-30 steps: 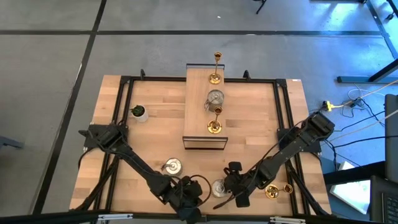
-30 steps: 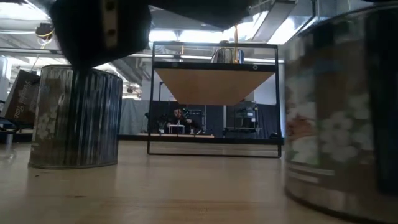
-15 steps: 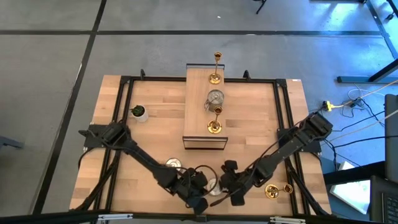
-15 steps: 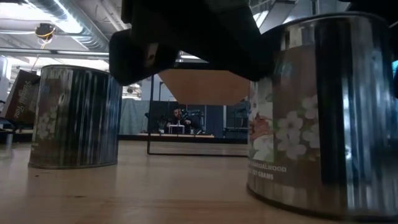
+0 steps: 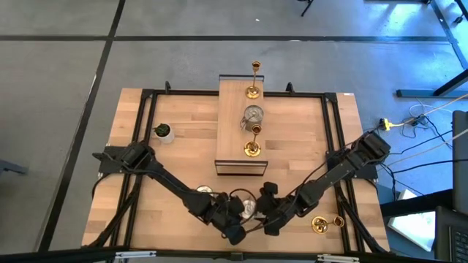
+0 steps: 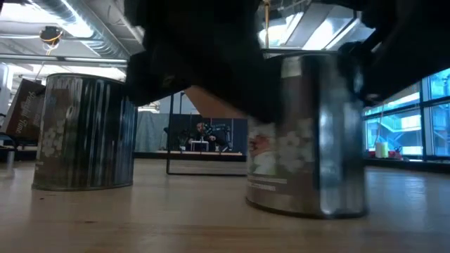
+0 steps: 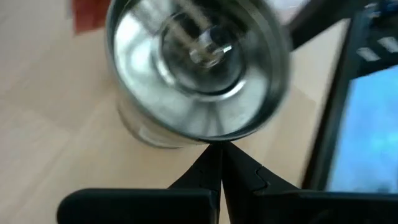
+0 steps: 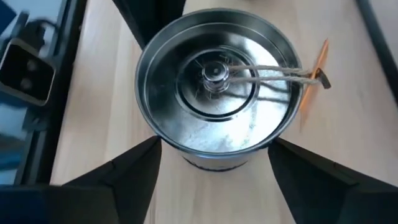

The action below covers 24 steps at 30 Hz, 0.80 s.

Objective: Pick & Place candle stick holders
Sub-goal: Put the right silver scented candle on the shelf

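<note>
My right gripper (image 8: pixel 214 171) stands apart astride the silver holder (image 8: pixel 217 87), left gripper (image 7: pixel 219 165) pinched together, seemingly touching its rim; I should centre before closing.

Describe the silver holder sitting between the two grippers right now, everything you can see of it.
The silver holder is a squat, round, shiny metal tin, open on top, with ringed ridges on its floor, a small centre stud and a wick-like strand lying across it. Its side carries a white flower print. It stands upright on the wooden table near the front edge. The right gripper straddles it with fingers open on either side; the left gripper, shut, sits right at its rim.
</note>
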### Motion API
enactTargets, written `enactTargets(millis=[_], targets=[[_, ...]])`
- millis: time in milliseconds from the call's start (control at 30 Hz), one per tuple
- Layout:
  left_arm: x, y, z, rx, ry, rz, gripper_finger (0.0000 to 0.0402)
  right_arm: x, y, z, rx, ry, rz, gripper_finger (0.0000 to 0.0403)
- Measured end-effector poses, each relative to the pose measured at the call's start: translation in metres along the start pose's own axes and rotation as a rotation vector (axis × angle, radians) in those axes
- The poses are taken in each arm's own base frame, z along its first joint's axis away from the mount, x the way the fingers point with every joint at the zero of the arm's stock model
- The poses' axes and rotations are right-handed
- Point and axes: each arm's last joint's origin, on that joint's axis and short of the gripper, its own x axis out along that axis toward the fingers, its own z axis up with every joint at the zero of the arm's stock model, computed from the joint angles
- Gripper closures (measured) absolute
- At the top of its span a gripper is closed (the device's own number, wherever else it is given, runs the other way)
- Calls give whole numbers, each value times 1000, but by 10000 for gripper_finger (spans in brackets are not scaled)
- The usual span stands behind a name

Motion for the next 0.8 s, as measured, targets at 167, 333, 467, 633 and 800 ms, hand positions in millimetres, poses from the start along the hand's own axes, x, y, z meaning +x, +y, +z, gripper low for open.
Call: enactTargets(millis=[167, 333, 467, 633, 800], targets=[[0, 5, -2, -17, 15, 57, 400, 0, -1, 2, 60, -27, -26, 96], [-2, 2, -7, -50, -1, 58, 400, 0, 1, 4, 72, -42, -6, 96], [-3, 1, -10, -63, -19, 64, 400, 0, 2, 5, 77, -52, 3, 96], [-3, 1, -9, -81, -30, 69, 400, 0, 2, 4, 73, -37, 15, 96], [-4, 1, -10, -102, -33, 70, 400, 0, 2, 3, 73, -29, 18, 95]])
